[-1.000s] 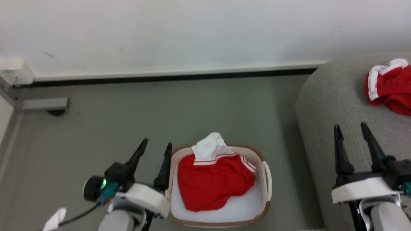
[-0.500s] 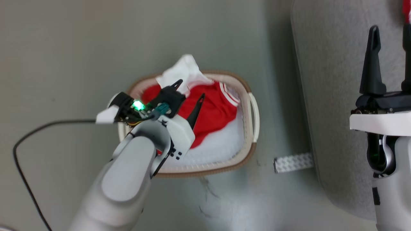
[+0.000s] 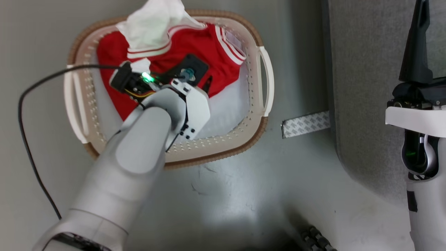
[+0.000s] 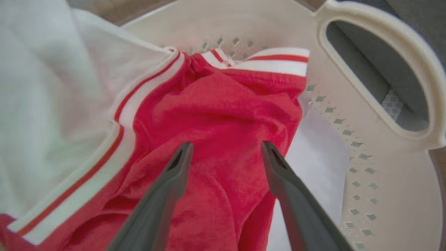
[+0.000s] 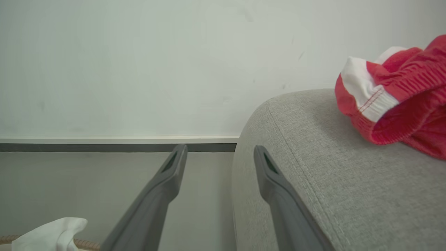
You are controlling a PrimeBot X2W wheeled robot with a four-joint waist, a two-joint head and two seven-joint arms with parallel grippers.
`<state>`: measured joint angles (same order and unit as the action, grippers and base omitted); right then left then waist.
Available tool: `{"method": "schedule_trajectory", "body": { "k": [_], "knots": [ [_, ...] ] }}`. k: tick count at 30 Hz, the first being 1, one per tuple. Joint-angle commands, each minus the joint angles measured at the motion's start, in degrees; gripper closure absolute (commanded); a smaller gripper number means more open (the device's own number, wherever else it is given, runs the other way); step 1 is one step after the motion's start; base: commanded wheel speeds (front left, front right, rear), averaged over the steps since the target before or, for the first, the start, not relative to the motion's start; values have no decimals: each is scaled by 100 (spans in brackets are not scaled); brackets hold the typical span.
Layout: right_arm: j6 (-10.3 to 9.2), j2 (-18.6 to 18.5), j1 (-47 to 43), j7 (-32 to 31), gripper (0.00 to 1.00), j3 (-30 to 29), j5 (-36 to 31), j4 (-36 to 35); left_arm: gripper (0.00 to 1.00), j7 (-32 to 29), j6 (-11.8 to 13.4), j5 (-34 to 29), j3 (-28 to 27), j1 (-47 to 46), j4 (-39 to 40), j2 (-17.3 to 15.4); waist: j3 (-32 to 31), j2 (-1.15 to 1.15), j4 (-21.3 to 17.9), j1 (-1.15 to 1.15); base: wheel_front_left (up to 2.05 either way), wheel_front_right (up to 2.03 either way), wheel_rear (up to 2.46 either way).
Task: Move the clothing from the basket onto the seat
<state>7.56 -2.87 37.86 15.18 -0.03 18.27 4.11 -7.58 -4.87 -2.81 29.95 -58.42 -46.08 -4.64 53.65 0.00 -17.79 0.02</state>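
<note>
Step in hand: reaching for the pick in the basket (image 3: 223,141). One red garment (image 3: 181,45) lies bunched inside, its white panel and striped trim draped over the far rim. It sits on a flat pale sheet (image 3: 231,104) that lines the basket bottom. The second red piece (image 5: 400,101) is on the grey seat (image 3: 366,87), so I judge the task about half done.

The left gripper (image 4: 224,148) points down into the basket with its jaws wide apart and nothing between them. In the left wrist view both tips sit over a raised fold of red cloth, near the middle of the garment. I cannot tell whether they touch the fabric or hang just above it.

The right gripper (image 5: 219,150) is open and empty, beside the seat's rounded edge and well apart from the basket.

The next move likely calls for:
- pushing the left tips a little deeper, so that the fold sits between them
- closing on the red cloth only, not on the pale sheet just beside the right-hand finger
- lifting high enough that the hanging cloth clears the rim and the looped handle (image 4: 383,69)
- swinging right to the seat and releasing next to the second red piece

Risk: the thin fabric may slip, or the pale sheet may come up with it. A dark cable (image 3: 28,132) loops from the left gripper's wrist over the left rim of the basket.
</note>
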Motion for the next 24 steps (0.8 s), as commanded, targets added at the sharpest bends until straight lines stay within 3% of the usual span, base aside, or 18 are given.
{"method": "schedule_trajectory", "body": {
  "k": [1,12,13,15,24],
  "knots": [
    [-14,-5,102,-5,0,19,79,-62,0,-44,35,-37,-7,-105,-118,-45,253,0,-158,-2,0,0,0],
    [-14,-5,-320,-5,0,-184,6,-331,0,30,139,-190,282,-562,-1280,38,340,0,-176,-2,0,0,0],
    [-14,-4,-351,-5,0,-195,21,-344,39,56,140,-186,310,-588,-1357,50,344,0,-173,-2,0,0,0],
    [-14,-3,-402,-5,0,-210,40,-352,100,102,131,-173,353,-626,-1495,74,347,0,-165,-2,0,0,0],
    [-14,-6,-403,-5,0,-214,15,-122,100,783,27,375,289,-595,-1599,162,-105,0,19,-2,0,0,0]
  ]
}}
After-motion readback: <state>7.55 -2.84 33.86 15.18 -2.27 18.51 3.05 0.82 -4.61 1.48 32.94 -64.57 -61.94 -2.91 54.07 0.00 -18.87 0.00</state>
